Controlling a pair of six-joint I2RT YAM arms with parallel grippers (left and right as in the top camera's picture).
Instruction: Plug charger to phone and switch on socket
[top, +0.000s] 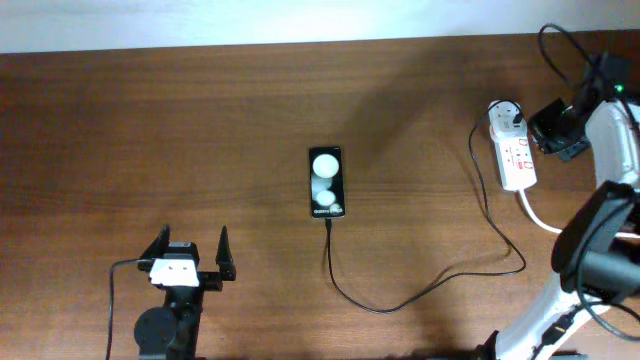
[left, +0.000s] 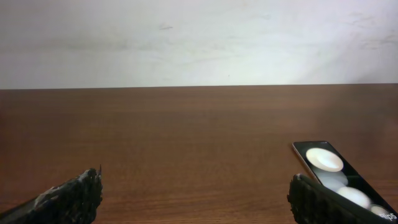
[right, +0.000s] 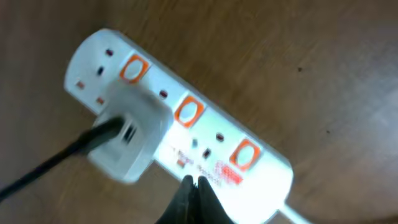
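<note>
The black phone (top: 327, 183) lies in the middle of the table, its two white spots up; it also shows at the right of the left wrist view (left: 333, 174). The thin black charger cable (top: 400, 300) runs from the phone's near end in a curve to the white plug (top: 507, 117) in the socket (top: 515, 155) at the far right. In the right wrist view the socket (right: 236, 162) has orange switches and the plug (right: 127, 140) in it. My right gripper (right: 194, 182) is shut and empty, its tips just above the socket's edge. My left gripper (top: 190, 255) is open and empty.
The socket's thick white cord (top: 540, 215) leads under the right arm. The left arm's base (top: 165, 325) sits at the front edge. A white wall (left: 199, 43) rises behind the table's far edge.
</note>
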